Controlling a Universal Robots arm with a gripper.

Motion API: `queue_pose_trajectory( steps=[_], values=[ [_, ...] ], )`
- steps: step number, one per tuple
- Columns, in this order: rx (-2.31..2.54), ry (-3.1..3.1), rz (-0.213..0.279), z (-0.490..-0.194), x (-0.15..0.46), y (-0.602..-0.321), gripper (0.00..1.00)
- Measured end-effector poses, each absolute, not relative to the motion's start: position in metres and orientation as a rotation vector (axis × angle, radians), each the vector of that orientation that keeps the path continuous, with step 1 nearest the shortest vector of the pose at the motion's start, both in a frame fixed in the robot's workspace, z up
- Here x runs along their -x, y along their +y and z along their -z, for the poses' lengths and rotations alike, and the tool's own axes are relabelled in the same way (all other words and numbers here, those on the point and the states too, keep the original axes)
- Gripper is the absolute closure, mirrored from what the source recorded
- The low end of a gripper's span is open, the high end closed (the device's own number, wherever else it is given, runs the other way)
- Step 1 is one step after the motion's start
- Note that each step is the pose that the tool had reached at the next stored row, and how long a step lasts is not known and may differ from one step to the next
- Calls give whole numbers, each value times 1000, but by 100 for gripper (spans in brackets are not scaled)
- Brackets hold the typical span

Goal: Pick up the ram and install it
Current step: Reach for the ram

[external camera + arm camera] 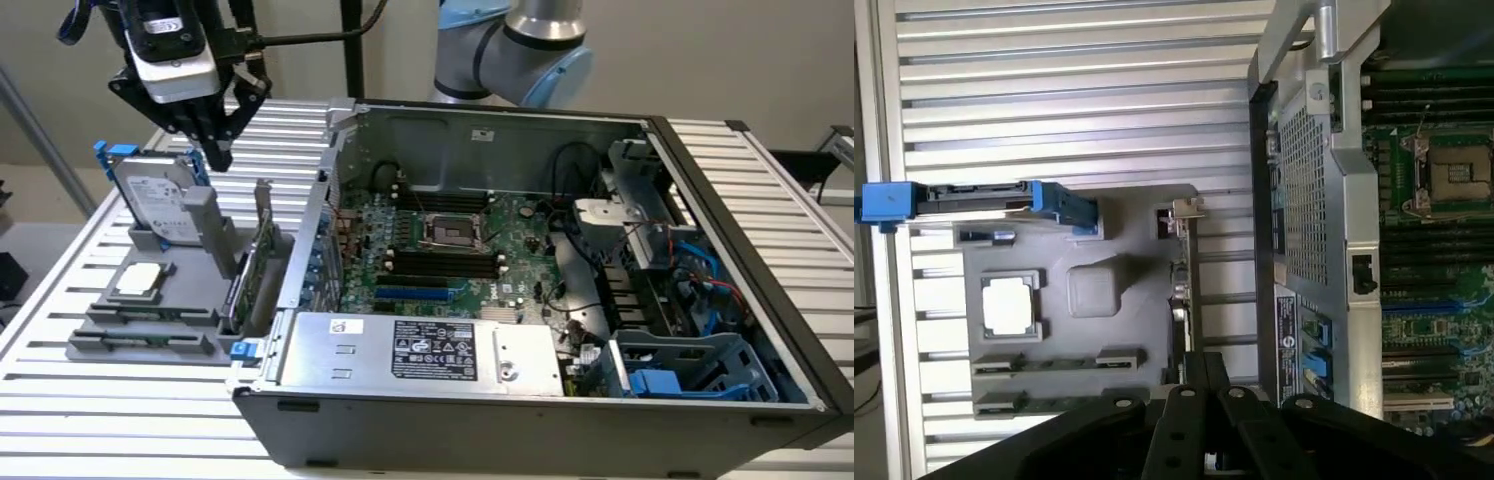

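Two ram sticks (147, 314) lie edge-up in the grooves of a grey holder tray (94, 345) at the exterior view's left. In the wrist view they show as thin dark green strips, the ram (1059, 361) and a second one beside it. My gripper (218, 155) hangs well above the tray, near the top of the upright hard drive (154, 200). Its fingers are shut to a point with nothing between them. In the wrist view the gripper (1204, 368) looks down over the tray's edge near the expansion card (1179, 290). The black memory slots (441, 264) on the motherboard are bare.
The open computer case (467, 130) lies on its side on the slatted table (54, 395), right of the tray. A processor (140, 280) rests in the tray, and the expansion card (256, 270) stands between tray and case. The power supply (427, 350) sits at the case's near side.
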State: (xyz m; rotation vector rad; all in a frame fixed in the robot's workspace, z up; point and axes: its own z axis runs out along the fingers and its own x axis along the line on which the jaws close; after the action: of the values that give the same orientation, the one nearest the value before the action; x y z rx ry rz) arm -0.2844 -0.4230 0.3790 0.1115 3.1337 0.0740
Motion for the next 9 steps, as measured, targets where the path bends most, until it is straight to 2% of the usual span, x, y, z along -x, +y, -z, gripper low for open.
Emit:
queue_pose_trajectory(
  steps=[9],
  values=[
    [-112, 3138, -74, -375, 325, -429, 89]
  ],
)
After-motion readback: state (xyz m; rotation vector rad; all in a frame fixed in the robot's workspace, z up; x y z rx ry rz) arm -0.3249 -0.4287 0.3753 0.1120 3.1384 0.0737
